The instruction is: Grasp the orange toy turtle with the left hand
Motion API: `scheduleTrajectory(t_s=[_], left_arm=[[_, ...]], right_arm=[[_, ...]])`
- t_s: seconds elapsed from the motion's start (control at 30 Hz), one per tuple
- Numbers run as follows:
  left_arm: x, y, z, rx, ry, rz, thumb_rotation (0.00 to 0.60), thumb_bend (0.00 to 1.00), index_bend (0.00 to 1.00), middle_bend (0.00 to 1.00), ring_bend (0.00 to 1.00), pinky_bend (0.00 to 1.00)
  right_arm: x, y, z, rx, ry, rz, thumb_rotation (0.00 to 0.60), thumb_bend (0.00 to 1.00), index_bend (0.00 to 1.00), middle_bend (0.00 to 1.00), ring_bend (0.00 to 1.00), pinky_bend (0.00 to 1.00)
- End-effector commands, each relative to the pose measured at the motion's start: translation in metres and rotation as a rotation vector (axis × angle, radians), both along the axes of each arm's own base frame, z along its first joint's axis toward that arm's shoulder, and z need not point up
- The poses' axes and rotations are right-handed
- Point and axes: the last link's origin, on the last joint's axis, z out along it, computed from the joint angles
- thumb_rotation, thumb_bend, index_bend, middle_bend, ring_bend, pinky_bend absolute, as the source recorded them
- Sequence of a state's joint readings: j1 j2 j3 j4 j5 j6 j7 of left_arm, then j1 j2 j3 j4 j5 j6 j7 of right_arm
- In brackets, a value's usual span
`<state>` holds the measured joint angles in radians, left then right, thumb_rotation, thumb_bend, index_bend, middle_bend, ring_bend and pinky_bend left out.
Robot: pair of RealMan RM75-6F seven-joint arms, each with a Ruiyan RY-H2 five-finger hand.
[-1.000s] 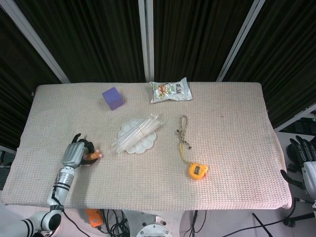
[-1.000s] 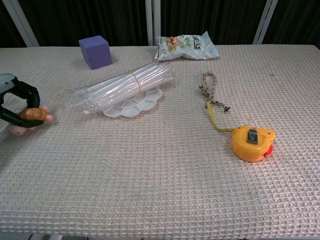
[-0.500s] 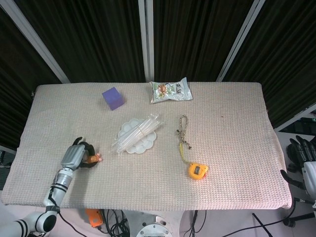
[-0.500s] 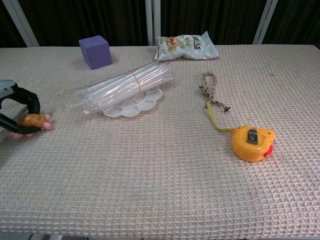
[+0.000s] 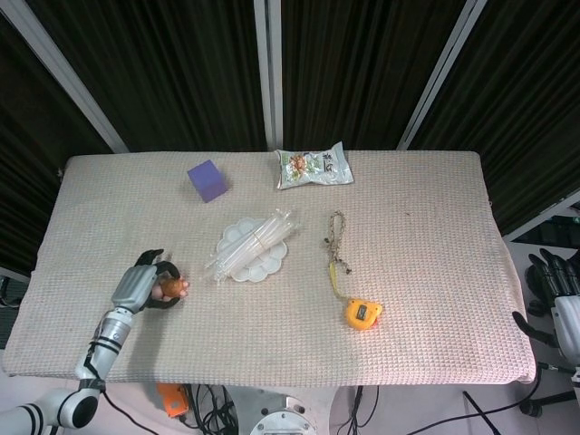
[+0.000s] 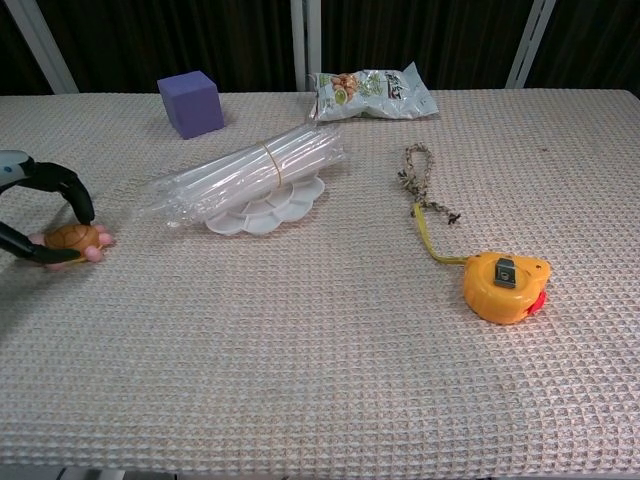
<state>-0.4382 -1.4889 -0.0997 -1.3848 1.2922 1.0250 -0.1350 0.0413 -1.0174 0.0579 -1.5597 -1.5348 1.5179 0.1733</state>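
left hand: fingers open around orange toy turtle, not holding it | turtle resting on tabletop | right hand: off-table, state unclear

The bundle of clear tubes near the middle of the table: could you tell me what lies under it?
The bundle of clear tubes lies across a white flower-shaped palette. Some palette wells show on the near side; the part beneath the bundle is mostly covered.
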Motion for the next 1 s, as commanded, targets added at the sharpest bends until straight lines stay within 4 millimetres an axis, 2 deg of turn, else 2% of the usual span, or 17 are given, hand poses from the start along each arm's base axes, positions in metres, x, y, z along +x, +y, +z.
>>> scheduleTrajectory(t_s=[0.03,0.2,0.43,0.6,0.7,0.77,0.83,0.87,0.93,1.0], left_arm=[[-0.002,0.002,-0.005,-0.007,-0.001,0.019,0.6,0.29,0.49,0.45,0.09,0.03],[-0.01,0.004,-0.01,-0.002,0.042,0.037,0.6,0.36,0.56,0.54,0.17,0.04],[-0.007,0.007,-0.008,0.087,0.053,0.013,0.6,0.46,0.8,0.82,0.43,0.13],[-0.008,0.006,-0.009,0.082,0.057,0.012,0.6,0.47,0.83,0.86,0.46,0.14],[-0.009,0.004,-0.009,0.062,0.054,0.012,0.6,0.44,0.77,0.81,0.44,0.13],[-0.009,0.001,-0.008,0.026,0.053,0.004,0.6,0.39,0.64,0.68,0.37,0.1],[-0.008,0.0,-0.005,0.009,0.049,-0.004,0.6,0.34,0.47,0.49,0.23,0.07],[-0.008,-0.001,-0.003,0.006,0.045,-0.008,0.6,0.32,0.41,0.43,0.17,0.06],[-0.007,-0.001,0.001,0.023,0.028,-0.013,0.6,0.31,0.34,0.36,0.1,0.05],[-0.008,-0.002,0.004,0.032,0.031,-0.021,0.6,0.3,0.31,0.34,0.07,0.05]], right_arm=[[0.0,0.0,0.0,0.001,0.0,-0.002,0.6,0.17,0.0,0.0,0.0,0.0],[-0.001,0.0,0.0,0.004,0.002,-0.008,0.6,0.17,0.0,0.0,0.0,0.0],[-0.003,0.0,-0.001,0.01,0.001,-0.011,0.6,0.17,0.0,0.0,0.0,0.0],[-0.003,0.001,-0.001,0.005,0.0,-0.011,0.6,0.17,0.0,0.0,0.0,0.0],[-0.003,0.001,0.0,0.004,0.001,-0.011,0.6,0.17,0.0,0.0,0.0,0.0],[-0.003,0.001,0.0,0.003,0.0,-0.011,0.6,0.17,0.0,0.0,0.0,0.0],[-0.003,0.001,0.0,0.004,-0.001,-0.011,0.6,0.17,0.0,0.0,0.0,0.0],[-0.003,0.001,-0.001,0.004,-0.001,-0.011,0.6,0.17,0.0,0.0,0.0,0.0],[-0.003,0.001,-0.001,0.005,-0.001,-0.011,0.6,0.17,0.0,0.0,0.0,0.0],[-0.003,0.001,-0.001,0.006,-0.001,-0.013,0.6,0.17,0.0,0.0,0.0,0.0]])
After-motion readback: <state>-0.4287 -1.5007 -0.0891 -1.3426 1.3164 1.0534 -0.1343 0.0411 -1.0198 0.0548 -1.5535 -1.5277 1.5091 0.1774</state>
